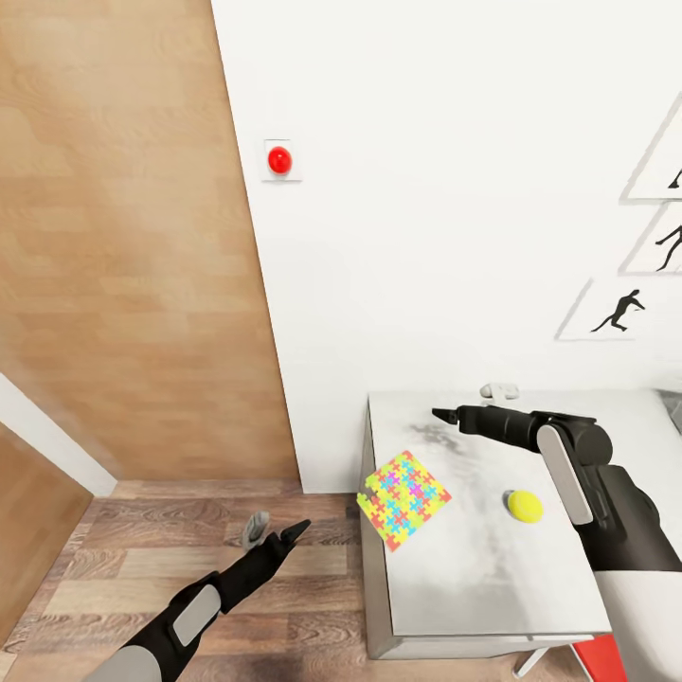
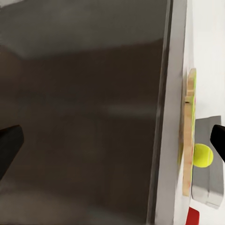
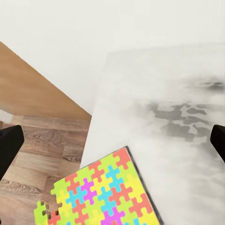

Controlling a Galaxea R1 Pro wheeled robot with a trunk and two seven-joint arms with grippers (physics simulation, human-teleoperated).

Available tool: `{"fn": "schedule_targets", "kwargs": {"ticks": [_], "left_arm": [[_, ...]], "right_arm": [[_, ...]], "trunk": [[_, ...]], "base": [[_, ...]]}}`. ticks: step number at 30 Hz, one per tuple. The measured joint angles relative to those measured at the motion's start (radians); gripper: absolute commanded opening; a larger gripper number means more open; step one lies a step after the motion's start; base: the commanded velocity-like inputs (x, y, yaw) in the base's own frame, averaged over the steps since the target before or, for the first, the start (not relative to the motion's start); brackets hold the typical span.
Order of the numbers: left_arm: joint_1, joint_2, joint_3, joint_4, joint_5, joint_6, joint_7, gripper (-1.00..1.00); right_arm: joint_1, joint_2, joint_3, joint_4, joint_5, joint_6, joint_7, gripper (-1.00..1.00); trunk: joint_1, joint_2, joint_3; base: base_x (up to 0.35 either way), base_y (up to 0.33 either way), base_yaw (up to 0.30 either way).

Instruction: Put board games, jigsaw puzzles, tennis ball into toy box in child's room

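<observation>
Left black gripper [image 1: 278, 532] hangs parted and empty over the wood-plank floor [image 1: 313, 587] — a multicolour jigsaw puzzle box [image 1: 404, 498] overhangs the light grey table [image 1: 474, 578]'s left edge, a yellow-green tennis ball [image 1: 524, 506] lies mid-table, and the right black gripper [image 1: 441, 415], spread wide, hovers near the table's back edge.

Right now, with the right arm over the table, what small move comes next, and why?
Probably move the open left gripper toward the jigsaw puzzle. It lies flat, overhanging the table edge, just short of the fingers, so that edge looks graspable. The tennis ball sits apart, nearer the right arm's elbow.
</observation>
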Motion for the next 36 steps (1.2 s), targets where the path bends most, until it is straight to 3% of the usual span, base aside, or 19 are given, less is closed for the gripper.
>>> {"fn": "schedule_targets", "kwargs": {"ticks": [19, 36], "left_arm": [[0.0, -0.004, -0.007, -0.003, 0.0, -0.003, 0.003, 1.0], [0.0, -0.018, -0.009, -0.059, 0.0, -0.002, 0.007, 1.0]], "right_arm": [[0.005, 0.0, 0.0, 0.0, 0.0, 0.001, 0.0, 1.0], [0.005, 0.0, 0.0, -0.001, 0.0, 0.001, 0.0, 1.0]], "trunk": [[0.0, 0.0, 0.0], [0.0, 0.0, 0.0]], "base": [[0.0, 0.0, -0.003], [0.0, 0.0, 0.0]]}}
